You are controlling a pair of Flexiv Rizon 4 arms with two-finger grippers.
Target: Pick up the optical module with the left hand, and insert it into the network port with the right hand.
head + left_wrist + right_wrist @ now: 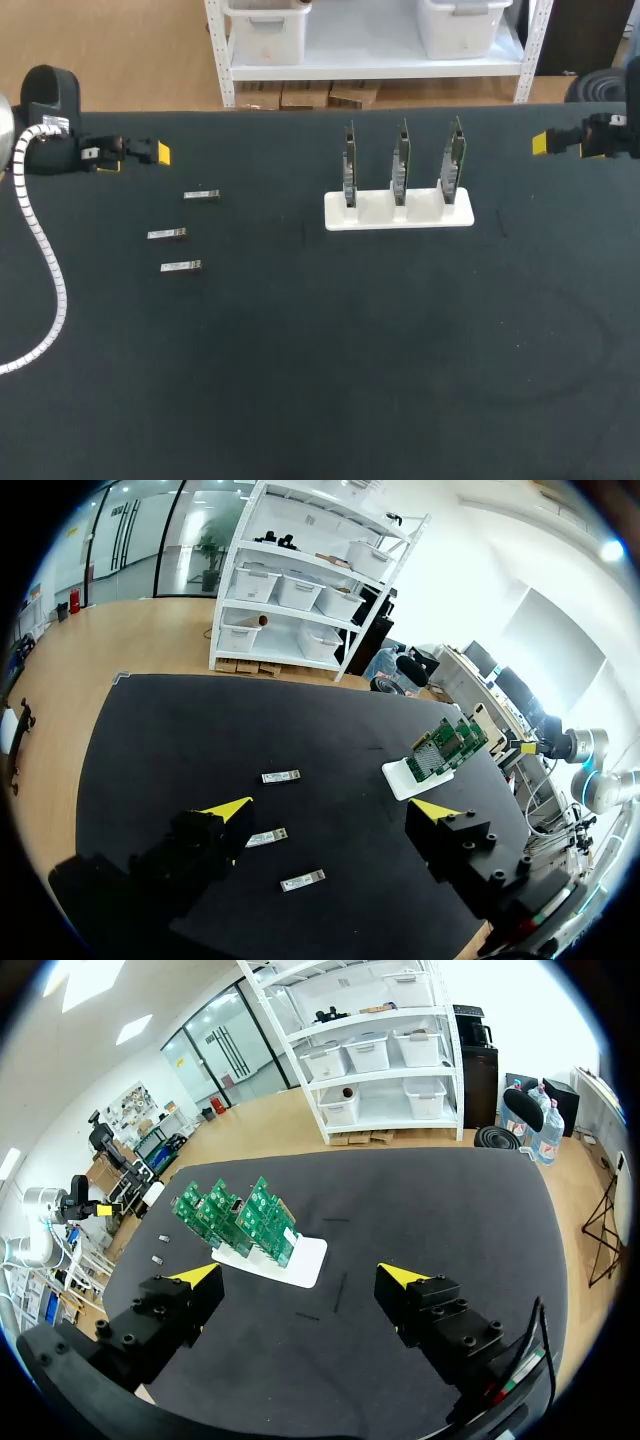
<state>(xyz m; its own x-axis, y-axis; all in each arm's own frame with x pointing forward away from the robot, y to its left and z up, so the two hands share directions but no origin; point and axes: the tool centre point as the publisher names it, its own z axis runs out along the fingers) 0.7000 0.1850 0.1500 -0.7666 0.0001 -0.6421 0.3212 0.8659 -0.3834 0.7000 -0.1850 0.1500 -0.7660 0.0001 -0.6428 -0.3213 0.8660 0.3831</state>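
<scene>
fingers of the left gripper (332, 810) stand spread wide, gripping nothing, over the black table (320, 380); the right gripper (300, 1275) is spread just as wide and empty. a white rack (375, 212) holds three green cards (401, 160) upright in a row. three small silvery optical modules (201, 195) (167, 235) (181, 266) lie flat on the table near the left gripper, well apart from the rack.

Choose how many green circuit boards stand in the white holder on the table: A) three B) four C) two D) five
A: the head view shows three circuit boards standing upright, side by side, in the white holder.
</scene>
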